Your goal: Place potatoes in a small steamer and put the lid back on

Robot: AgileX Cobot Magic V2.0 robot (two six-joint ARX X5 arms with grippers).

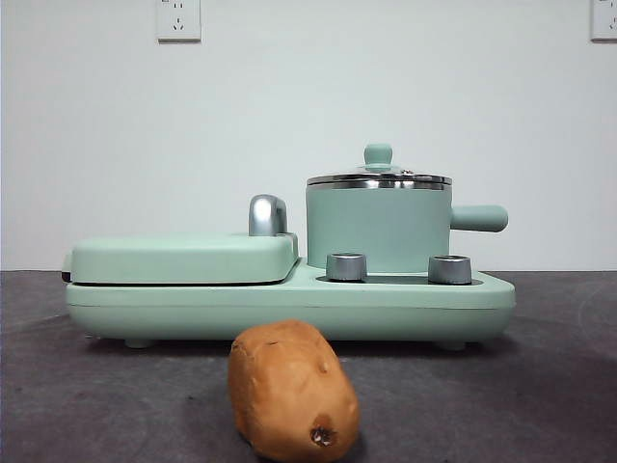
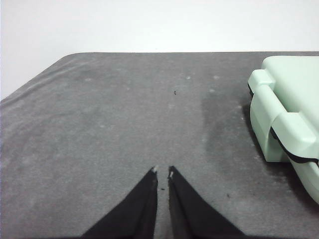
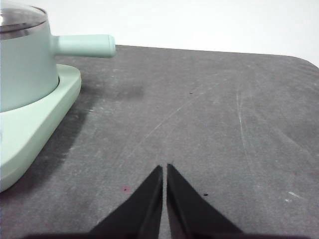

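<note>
An orange-brown potato (image 1: 292, 390) with a dark spot at its near end lies on the dark table in front of the appliance. The mint-green steamer (image 1: 378, 230) (image 3: 22, 64) stands on the appliance's right side, its stubby handle (image 1: 479, 218) (image 3: 83, 45) pointing right. The glass lid (image 1: 378, 177) (image 3: 20, 17) with its green knob (image 1: 378, 154) sits on the pot. My left gripper (image 2: 163, 173) is shut over bare table beside the appliance's left end. My right gripper (image 3: 164, 168) is shut over bare table to the right of the pot. Neither holds anything.
The mint-green appliance base (image 1: 289, 304) (image 3: 30, 129) carries a flat griddle cover (image 1: 183, 257) (image 2: 294, 107) on its left, a chrome hinge handle (image 1: 267, 214) and two grey dials (image 1: 346, 266) (image 1: 449, 269). A white wall with sockets (image 1: 178, 19) stands behind.
</note>
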